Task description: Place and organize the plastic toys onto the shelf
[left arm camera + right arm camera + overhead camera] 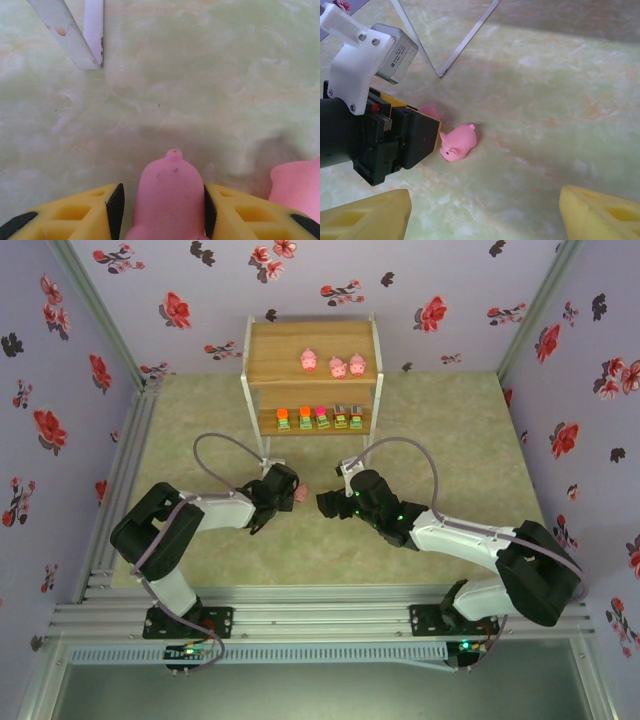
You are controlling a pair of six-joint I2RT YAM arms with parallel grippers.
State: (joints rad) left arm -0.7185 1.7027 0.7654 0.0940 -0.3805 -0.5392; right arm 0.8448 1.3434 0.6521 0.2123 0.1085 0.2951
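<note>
Two-tier light-brown wooden shelf (pixel 262 340) with white metal legs: top tier holds 3 rounded pink plastic pig toys (pixel 339 367), lower tier holds 5 blocky green-based toys (pixel 321 417) in a row. 2 more pigs sit on the pale green marbled worktop (pixel 450 440) in front of the shelf. The left hand (pixel 162 200) is part open around one, not yet gripping it. The other pig (pixel 457 142) lies just beside it. The right hand (pixel 485 220) is released, fingers wide apart, nothing between, near the other pig.

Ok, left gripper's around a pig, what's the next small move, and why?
Probably open the left gripper a little and readjust before closing it: its right pad touches the pink pig on the table but the left one doesn't, and a second pig lies close beside it, so sliding sideways could knock that one.
</note>
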